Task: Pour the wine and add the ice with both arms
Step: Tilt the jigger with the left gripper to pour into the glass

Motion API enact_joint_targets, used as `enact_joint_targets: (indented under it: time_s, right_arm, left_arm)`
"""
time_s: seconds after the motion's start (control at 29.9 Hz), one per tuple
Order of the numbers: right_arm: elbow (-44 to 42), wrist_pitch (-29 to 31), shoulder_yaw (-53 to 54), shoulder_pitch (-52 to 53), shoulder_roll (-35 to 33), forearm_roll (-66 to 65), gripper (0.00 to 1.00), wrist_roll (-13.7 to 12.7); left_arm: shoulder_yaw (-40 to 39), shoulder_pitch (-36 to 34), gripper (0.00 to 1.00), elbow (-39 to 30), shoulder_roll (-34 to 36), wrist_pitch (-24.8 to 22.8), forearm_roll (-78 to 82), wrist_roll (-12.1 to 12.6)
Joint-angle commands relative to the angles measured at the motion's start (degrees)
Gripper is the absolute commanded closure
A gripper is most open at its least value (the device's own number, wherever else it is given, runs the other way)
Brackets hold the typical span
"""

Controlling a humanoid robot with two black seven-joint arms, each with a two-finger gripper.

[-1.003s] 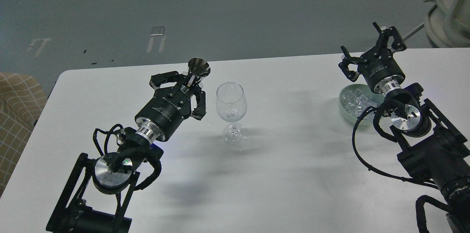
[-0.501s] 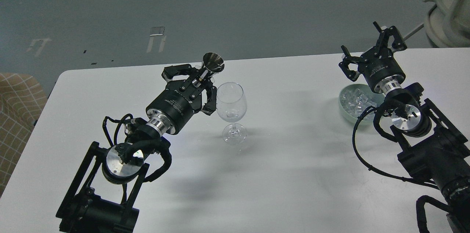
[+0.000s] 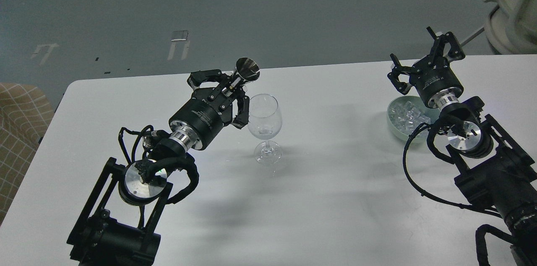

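A clear stemmed wine glass (image 3: 263, 114) stands upright mid-table, with something small and clear at the bottom of its bowl. My left gripper (image 3: 226, 92) is shut on a small metal cone-shaped measuring cup (image 3: 246, 69), held just left of the glass's rim, with its mouth above rim height and tilted toward me. No wine shows in it. Several ice cubes (image 3: 405, 115) lie in a pale green bowl (image 3: 392, 123) at the right. My right gripper (image 3: 419, 62) is open and empty, raised just behind the bowl.
The white table (image 3: 327, 199) ends at its far edge just behind both grippers. A tan checked seat (image 3: 16, 123) stands off the table's left side. A cream-coloured machine (image 3: 514, 14) stands at the back right.
My left gripper has carried the metal cup to the right and slightly up, from well left of the glass to close beside its rim. My right arm has barely moved.
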Motion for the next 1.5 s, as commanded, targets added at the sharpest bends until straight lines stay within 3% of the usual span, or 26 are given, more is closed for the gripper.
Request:
enact_joint_targets:
  time_s: [0.0, 0.67, 0.94, 1.47]
  right_arm:
    - [0.02, 0.09, 0.0, 0.07, -0.03, 0.0, 0.0, 0.0]
    - [0.02, 0.09, 0.35, 0.25, -0.03, 0.09, 0.0, 0.0]
    - [-0.07, 0.26, 0.44, 0.07, -0.3, 0.09, 0.0, 0.0]
    - [0.28, 0.35, 0.53, 0.07, -0.65, 0.26, 0.0, 0.0]
  left_arm:
    - [0.0, -1.11, 0.92, 0.04, 0.0, -0.03, 0.03, 0.54]
    - [0.17, -5.24, 0.92, 0.57, 3.25, -0.56, 1.79, 2.04]
    - [0.26, -5.42, 0.92, 1.98, 6.94, -5.04, 5.22, 2.39]
    - [1.48, -6.29, 0.92, 1.71, 6.68, -5.39, 7.15, 2.83]
